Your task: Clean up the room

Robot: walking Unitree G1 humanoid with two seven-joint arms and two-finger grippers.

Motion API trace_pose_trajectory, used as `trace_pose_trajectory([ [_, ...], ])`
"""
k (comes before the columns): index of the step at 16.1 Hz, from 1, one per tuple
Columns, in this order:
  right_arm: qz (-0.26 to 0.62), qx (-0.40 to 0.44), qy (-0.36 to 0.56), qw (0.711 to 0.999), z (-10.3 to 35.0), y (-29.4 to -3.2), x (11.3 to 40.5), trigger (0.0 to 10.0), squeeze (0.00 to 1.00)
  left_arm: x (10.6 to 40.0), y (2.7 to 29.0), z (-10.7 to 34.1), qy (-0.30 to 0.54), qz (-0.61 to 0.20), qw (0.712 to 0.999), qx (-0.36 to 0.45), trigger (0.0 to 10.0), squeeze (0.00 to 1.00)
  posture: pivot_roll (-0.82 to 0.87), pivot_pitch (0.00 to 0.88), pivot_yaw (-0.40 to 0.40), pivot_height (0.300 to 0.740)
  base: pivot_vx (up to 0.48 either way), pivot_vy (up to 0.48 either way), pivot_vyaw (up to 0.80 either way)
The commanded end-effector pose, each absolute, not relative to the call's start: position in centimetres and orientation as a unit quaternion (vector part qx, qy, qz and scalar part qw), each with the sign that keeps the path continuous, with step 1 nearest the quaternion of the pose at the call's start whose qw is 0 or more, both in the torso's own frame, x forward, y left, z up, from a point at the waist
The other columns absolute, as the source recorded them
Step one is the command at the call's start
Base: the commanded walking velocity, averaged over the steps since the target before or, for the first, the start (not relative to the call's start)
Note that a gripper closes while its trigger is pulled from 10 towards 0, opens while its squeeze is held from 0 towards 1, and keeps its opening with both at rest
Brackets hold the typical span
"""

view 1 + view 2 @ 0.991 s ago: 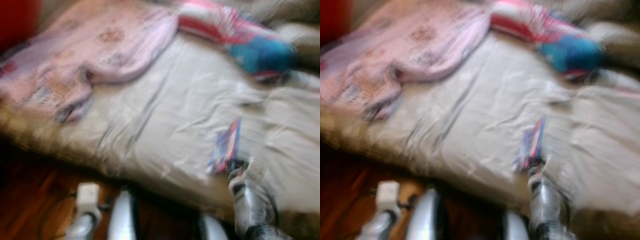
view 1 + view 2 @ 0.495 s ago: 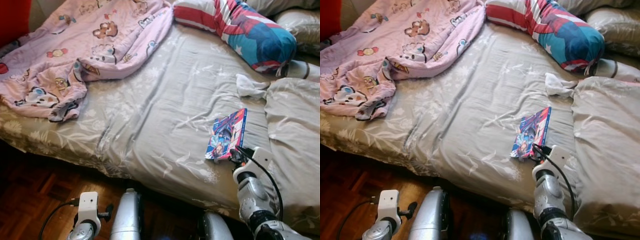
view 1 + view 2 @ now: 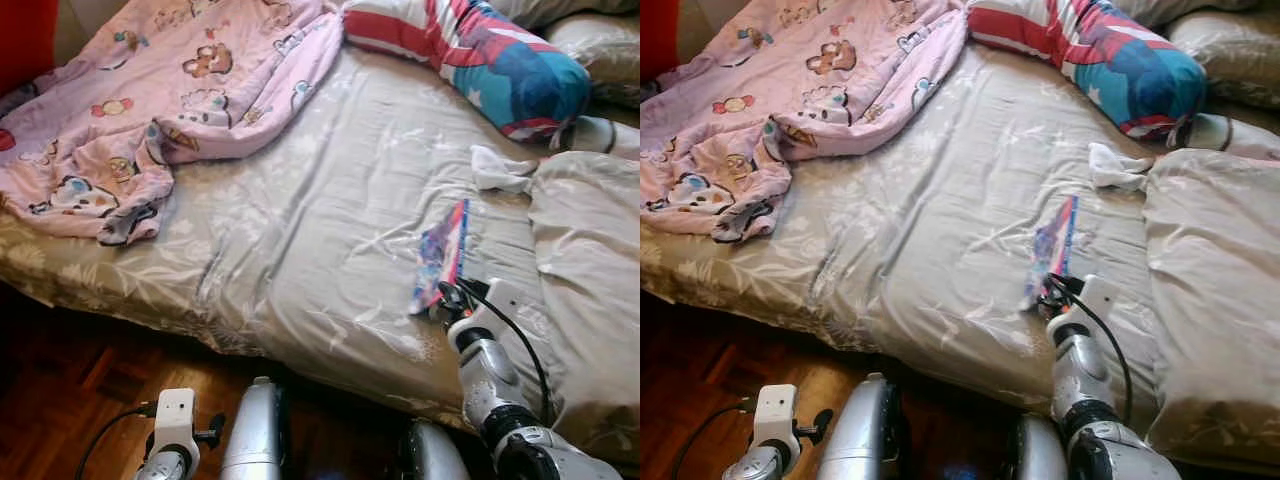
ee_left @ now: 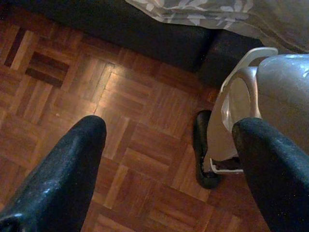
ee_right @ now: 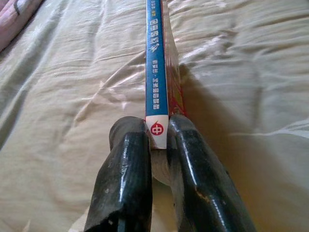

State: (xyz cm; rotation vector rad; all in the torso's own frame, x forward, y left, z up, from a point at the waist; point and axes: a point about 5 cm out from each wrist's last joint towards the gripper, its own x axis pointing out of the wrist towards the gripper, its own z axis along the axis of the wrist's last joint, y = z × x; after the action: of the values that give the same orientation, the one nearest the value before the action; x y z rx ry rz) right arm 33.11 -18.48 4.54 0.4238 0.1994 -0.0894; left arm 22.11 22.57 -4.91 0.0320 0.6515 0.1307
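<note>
A thin comic book with a blue spine stands tilted up on its edge on the grey floral bed sheet. My right gripper is shut on the book's near end, one black finger on each side of the spine. The book's far end still touches the sheet. Beside the bed, my left gripper hangs idle and open above the parquet floor, with nothing between its fingers.
A crumpled pink cartoon blanket covers the bed's far left. A red, white and blue pillow lies at the head, a small white cloth below it. A beige duvet is heaped on the right. My own leg stands near the left gripper.
The book was already tilted up in the right gripper half a second ago; now the gripper has turned it more steeply onto its edge. The blur from a second ago is gone.
</note>
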Motion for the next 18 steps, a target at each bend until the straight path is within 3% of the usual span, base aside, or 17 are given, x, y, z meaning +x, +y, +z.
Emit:
trace_pose_trajectory([
  [1, -0.043, 0.207, 0.069, 0.975, 5.7, -18.6, 33.7, 10.0, 0.00, 21.4, 22.8, -5.3, 0.332, 0.064, 0.941, 0.022, 10.0, 0.00, 0.18, 0.255, 0.025, 0.623, 0.000, 0.000, 0.00],
  [9, -0.029, 0.231, -0.015, 0.973, 8.5, -18.7, 34.8, 10.0, 0.00, 21.7, 22.7, -5.2, 0.330, 0.064, 0.941, 0.021, 10.0, 0.00, 0.16, 0.248, 0.021, 0.623, 0.000, 0.000, 0.00],
  [14, -0.093, 0.204, 0.097, 0.970, 3.7, -20.4, 31.9, 10.0, 0.00, 22.1, 22.2, -5.1, 0.327, 0.057, 0.943, 0.020, 10.0, 0.00, 0.15, 0.249, 0.027, 0.623, 0.000, 0.000, 0.00],
  [18, -0.116, 0.178, 0.126, 0.969, 2.8, -21.9, 31.0, 10.0, 0.00, 21.9, 22.5, -5.1, 0.330, 0.058, 0.942, 0.022, 10.0, 0.00, 0.16, 0.253, 0.031, 0.623, 0.000, 0.000, 0.00],
])
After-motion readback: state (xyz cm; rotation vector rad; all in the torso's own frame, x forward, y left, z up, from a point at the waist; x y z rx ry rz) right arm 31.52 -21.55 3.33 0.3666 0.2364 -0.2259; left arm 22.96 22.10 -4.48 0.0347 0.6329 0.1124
